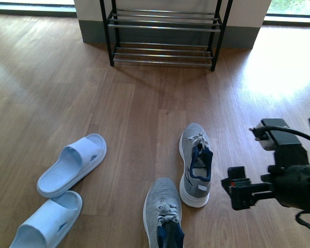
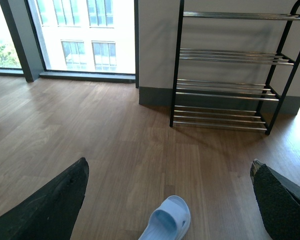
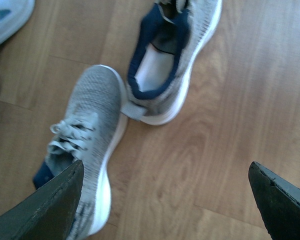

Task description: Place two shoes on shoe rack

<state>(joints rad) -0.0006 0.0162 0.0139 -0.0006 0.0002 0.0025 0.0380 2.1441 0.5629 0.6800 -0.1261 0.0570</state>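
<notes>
Wood floor [image 1: 51,77] is filling most of the front view. Two grey sneakers are lying on it, toes pointing toward the back: the far sneaker [image 1: 195,165] and, just beside its heel, the near sneaker [image 1: 163,209], which the lower edge is cutting off. Two pale blue slides are lying well apart from them on the left, the farther slide [image 1: 72,164] and the closer slide [image 1: 46,219]. One shoe rack [image 1: 163,36] is standing at the back against the wall, showing two tiers of chrome bars here, and no shoe is sitting on them. The right gripper [image 1: 235,187] is hanging to the right of the far sneaker, not touching it.

In the left wrist view, the left gripper [image 2: 168,165] is spreading its two fingers wide over bare floor and is holding nothing. The rack is showing four tiers here. One slide is lying near the lower edge, and a window [image 2: 85,35] is glowing behind.

In the right wrist view, the right gripper is also standing wide open and empty. Both sneakers are showing, toe of one close against the heel of the other; whether they are touching is not clear.
</notes>
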